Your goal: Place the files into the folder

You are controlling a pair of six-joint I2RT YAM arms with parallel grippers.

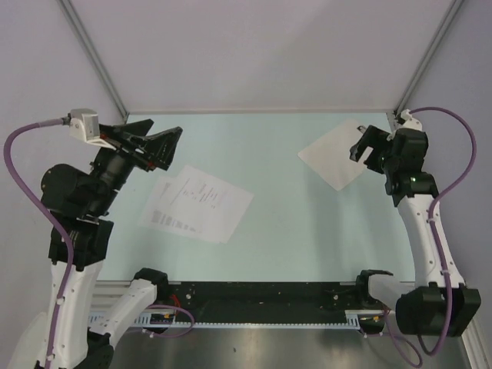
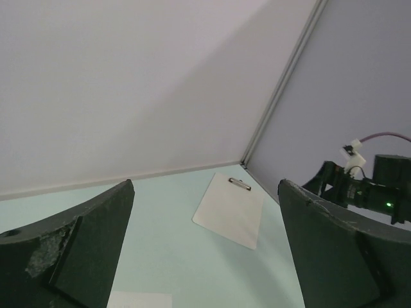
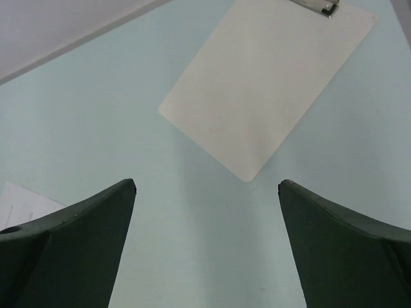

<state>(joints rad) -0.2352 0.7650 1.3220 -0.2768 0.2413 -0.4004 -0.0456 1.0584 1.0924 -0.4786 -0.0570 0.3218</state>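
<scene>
Table (image 1: 292, 231): pale green. Files (image 1: 197, 202) lie overlapped left of centre, near left gripper (image 1: 164, 132), jaws spread, empty. Folder (image 1: 332, 156) lies flat far right by right gripper (image 3: 205, 186), jaws spread, empty. Clip (image 3: 318, 6) sits on folder's short edge.

Left arm (image 1: 61, 300), right arm (image 1: 427, 231): white links, black joints, 1 purple cable (image 1: 38, 123) each, dark wedge fingers (image 2: 77, 256), scuffed.

White files (image 1: 196, 203) with black print; plain cream-white folder (image 1: 332, 157) with a dark clip (image 2: 239, 185); pale mint-green table (image 1: 292, 223).
</scene>
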